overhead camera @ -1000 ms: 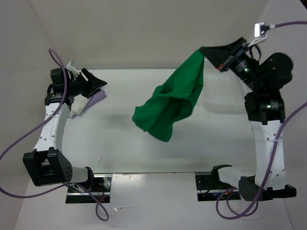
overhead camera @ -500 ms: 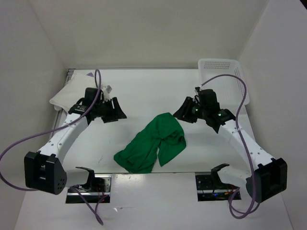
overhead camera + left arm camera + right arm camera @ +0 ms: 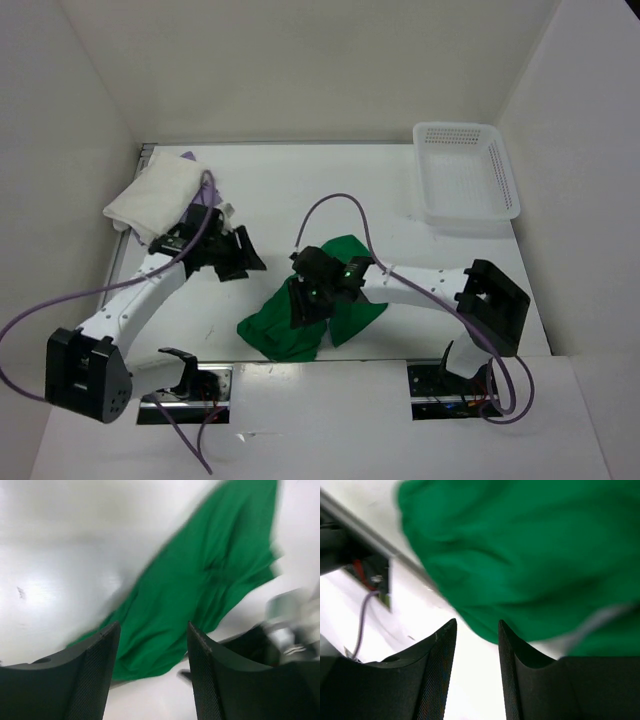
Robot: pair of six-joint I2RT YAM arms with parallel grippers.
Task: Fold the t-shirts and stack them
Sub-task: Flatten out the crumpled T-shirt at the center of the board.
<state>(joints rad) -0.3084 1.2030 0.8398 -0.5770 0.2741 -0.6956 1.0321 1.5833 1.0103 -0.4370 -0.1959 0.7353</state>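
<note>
The bright green t-shirt (image 3: 345, 310) lies crumpled on the white table near the front edge. It also shows in the left wrist view (image 3: 200, 580) and in the right wrist view (image 3: 520, 555). My right gripper (image 3: 300, 303) hovers over the shirt's left part, open and empty (image 3: 476, 630). My left gripper (image 3: 248, 262) is open and empty (image 3: 152, 645), left of the green shirt and apart from it. The white t-shirt (image 3: 150, 195) lies folded at the back left. The lavender t-shirt (image 3: 188, 157) peeks out beneath it.
A white perforated basket (image 3: 455, 128) stands at the back right corner. White walls close in the table at the back and both sides. Purple cables loop over both arms. The arm mounts sit at the front edge.
The green shirt, held aloft a second ago, dropped onto the table. My right arm then swung left over it. My left gripper shifted slightly toward the front.
</note>
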